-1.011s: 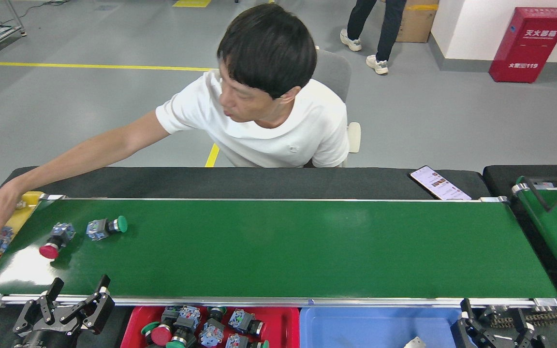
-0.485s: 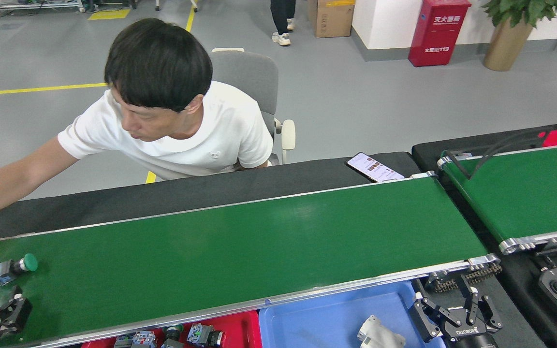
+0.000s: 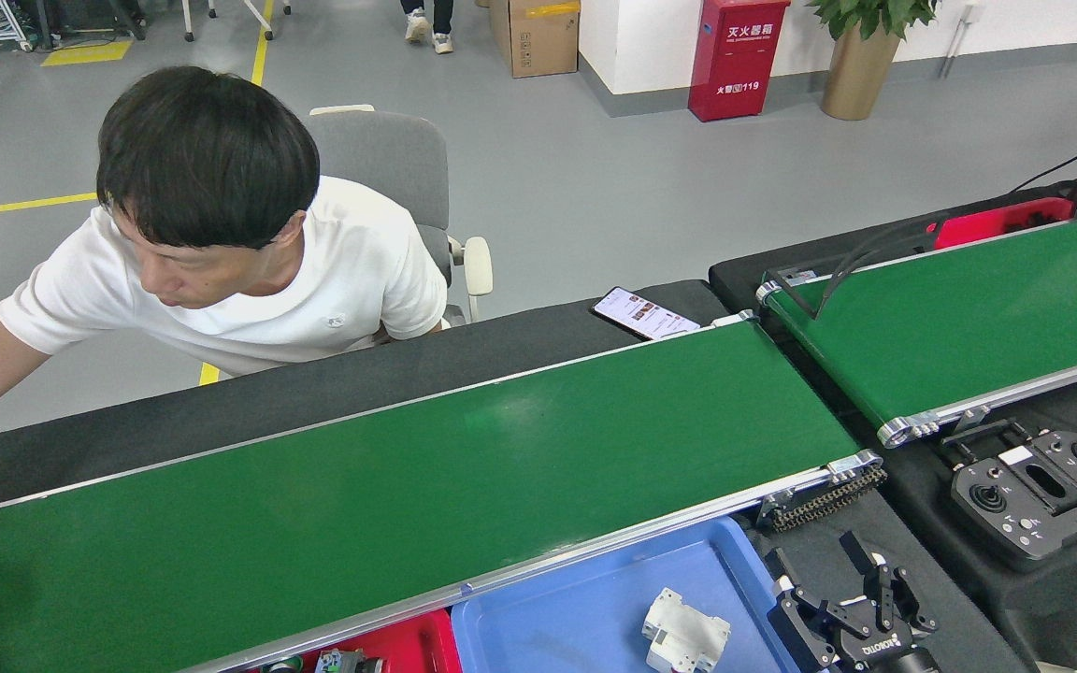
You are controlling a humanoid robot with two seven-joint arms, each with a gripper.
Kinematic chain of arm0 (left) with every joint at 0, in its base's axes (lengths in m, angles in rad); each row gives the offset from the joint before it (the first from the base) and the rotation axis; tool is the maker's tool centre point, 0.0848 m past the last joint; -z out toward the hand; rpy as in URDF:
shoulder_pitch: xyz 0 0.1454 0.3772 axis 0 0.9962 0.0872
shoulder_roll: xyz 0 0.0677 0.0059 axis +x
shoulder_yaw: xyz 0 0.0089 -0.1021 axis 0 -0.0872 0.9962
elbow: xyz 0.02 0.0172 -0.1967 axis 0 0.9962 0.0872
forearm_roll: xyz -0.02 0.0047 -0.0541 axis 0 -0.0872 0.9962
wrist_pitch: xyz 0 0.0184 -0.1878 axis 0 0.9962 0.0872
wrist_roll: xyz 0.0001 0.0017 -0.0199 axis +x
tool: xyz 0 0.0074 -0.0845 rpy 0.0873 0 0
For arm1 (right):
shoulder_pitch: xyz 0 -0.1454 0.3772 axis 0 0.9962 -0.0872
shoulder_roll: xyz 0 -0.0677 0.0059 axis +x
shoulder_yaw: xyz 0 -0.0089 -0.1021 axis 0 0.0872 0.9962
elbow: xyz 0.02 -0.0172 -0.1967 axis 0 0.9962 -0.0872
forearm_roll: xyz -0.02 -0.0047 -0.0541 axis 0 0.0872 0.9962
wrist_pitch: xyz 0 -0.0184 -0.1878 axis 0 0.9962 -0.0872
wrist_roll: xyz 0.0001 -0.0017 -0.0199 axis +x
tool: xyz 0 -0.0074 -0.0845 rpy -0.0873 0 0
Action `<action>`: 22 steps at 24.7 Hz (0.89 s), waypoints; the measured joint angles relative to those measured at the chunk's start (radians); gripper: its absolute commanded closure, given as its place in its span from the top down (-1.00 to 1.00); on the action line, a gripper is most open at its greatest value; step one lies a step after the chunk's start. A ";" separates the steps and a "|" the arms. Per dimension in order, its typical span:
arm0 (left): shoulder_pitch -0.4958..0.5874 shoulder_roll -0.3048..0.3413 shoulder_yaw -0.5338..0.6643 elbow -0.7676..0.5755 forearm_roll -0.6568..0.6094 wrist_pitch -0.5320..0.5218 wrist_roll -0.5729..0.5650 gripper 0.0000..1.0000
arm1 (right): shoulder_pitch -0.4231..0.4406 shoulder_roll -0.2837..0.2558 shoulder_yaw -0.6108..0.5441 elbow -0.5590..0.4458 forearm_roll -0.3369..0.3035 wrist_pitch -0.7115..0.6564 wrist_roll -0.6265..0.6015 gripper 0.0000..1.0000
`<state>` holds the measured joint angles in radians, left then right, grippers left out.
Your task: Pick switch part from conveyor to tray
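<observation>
conveyor (image 3: 389,505): no switch part in sight | tray (image 3: 412,645): left of our right gripper (image 3: 861,622), fingers spread, empty | left gripper: out of view

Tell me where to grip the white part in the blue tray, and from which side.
Come from above with the right gripper, which sits open just beside it. The white part lies flat on the blue tray floor, clear of the rim, so its sides are free. Closing the jaws across the blocky body's narrower width looks best; its near edge is out of view.
</observation>
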<state>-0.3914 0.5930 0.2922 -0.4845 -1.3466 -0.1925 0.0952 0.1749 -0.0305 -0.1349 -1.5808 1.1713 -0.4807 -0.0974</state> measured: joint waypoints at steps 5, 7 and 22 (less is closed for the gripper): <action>-0.005 0.011 -0.023 0.047 0.001 -0.055 0.024 -0.30 | 0.000 0.000 0.000 0.001 0.000 -0.006 0.000 1.00; -0.006 0.012 -0.023 0.052 0.002 -0.067 0.028 -0.78 | 0.000 0.000 0.000 0.001 0.000 -0.007 -0.001 1.00; 0.405 -0.130 -0.020 -0.645 0.169 -0.114 0.042 -0.92 | 0.024 0.000 -0.077 0.000 -0.003 -0.010 -0.002 1.00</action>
<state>0.0134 0.4628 0.2719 -1.1294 -1.1773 -0.3064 0.1367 0.1987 -0.0304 -0.2122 -1.5806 1.1680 -0.4912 -0.0998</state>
